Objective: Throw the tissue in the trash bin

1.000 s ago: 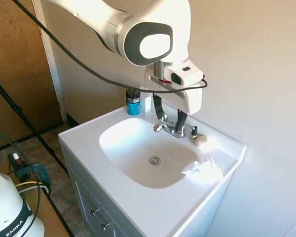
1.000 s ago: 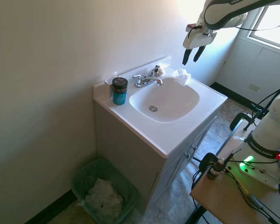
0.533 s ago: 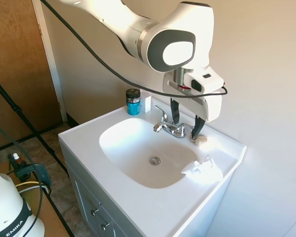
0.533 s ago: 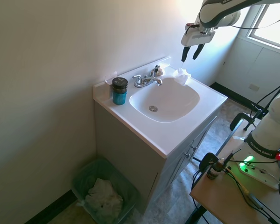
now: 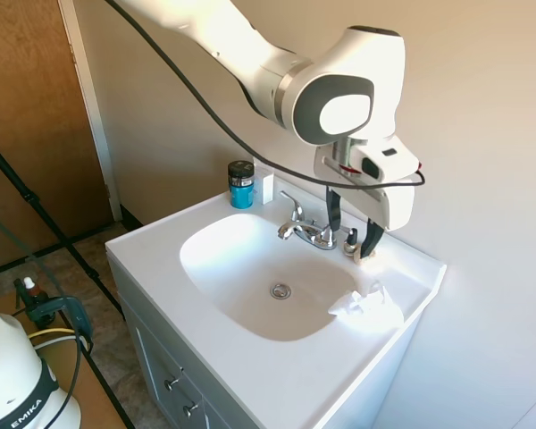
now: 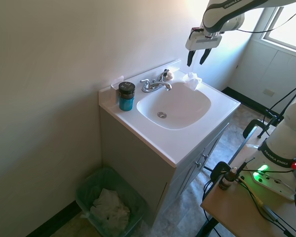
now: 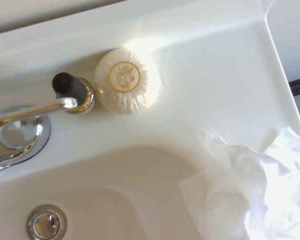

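Observation:
The tissue (image 5: 362, 302) (image 6: 191, 79) (image 7: 250, 190) is a crumpled white wad lying on the sink counter's corner, at the basin's rim. My gripper (image 5: 351, 228) (image 6: 196, 58) hangs open and empty high above the basin's edge. It is near the tissue, well above it. The trash bin (image 6: 111, 207), a green-lined bin with white paper in it, stands on the floor beside the vanity, by the wall.
A chrome faucet (image 5: 308, 232) (image 7: 20, 125) stands well below the gripper, off to one side. A blue jar with a black lid (image 5: 241, 183) (image 6: 126, 95) and a white upright card (image 5: 266, 188) sit at the counter's back corner. The wall runs close behind the gripper.
The gripper has travelled high above the sink, nearer the tissue, staying open. The tissue has not moved.

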